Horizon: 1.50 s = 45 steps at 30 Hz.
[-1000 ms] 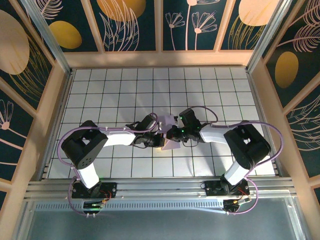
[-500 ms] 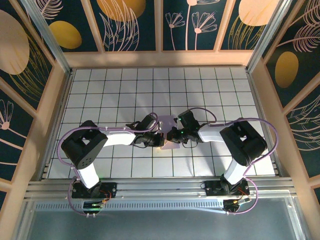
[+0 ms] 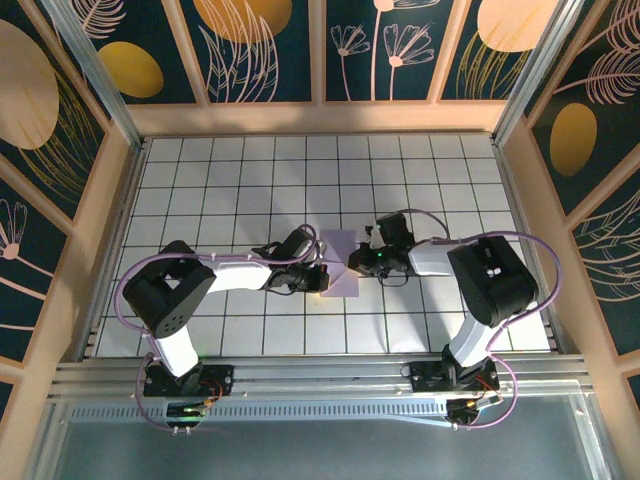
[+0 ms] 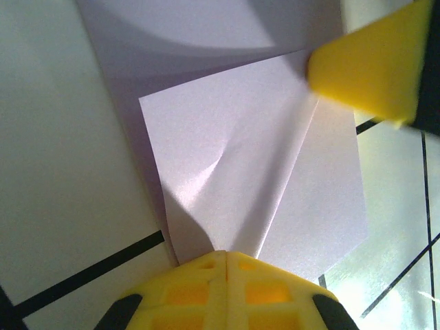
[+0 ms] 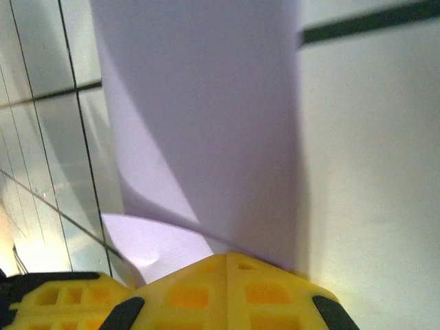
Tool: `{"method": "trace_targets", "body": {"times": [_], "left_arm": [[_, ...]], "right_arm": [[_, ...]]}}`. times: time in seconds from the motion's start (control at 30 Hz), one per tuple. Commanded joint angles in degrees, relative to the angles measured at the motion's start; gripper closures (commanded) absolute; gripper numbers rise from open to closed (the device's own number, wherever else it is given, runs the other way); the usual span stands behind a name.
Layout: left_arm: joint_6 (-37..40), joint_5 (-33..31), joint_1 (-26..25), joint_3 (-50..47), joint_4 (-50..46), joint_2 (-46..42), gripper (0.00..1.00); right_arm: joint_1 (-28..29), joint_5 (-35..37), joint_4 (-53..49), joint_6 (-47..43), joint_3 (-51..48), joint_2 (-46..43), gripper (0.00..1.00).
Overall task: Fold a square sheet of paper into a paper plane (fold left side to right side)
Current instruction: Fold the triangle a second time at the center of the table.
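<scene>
hidden: paper under both fingertips, pinch or press unclear | square sheet of paper (image 3: 338, 252) mid tabletop (image 3: 240, 170), part-folded, long axis roughly near-far | left hand (image 4: 227, 258) clenched, touching its left side | right hand (image 5: 227, 258) clenched, on its right side, flap curled | bare tiles all round, walls well apart

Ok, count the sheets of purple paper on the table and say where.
1. The lavender sheet lies partly folded between the left end effector and the right end effector; the arms may hide part of it.
</scene>
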Motion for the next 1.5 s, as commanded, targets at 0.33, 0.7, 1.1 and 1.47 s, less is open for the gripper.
{"method": "trace_targets", "body": {"times": [0.33, 0.7, 1.1, 1.47], "left_arm": [[1.2, -3.0, 0.1, -1.6, -6.0, 1.5, 1.0], [1.4, -2.8, 0.1, -1.1, -6.0, 1.4, 1.0], [0.0, -0.6, 0.2, 3.0, -6.0, -2.3, 1.0], [1.2, 4.5, 0.2, 9.4, -3.9, 3.1, 1.0]], "right_arm": [[-5.7, 1.5, -3.9, -3.7, 0.3, -5.1, 1.0], [2.7, -0.6, 2.6, 2.1, 0.7, -0.3, 1.0], [2.7, 3.2, -4.1, -0.6, 0.5, 3.2, 1.0], [2.8, 2.5, -3.7, -0.2, -0.4, 3.4, 1.0]]}}
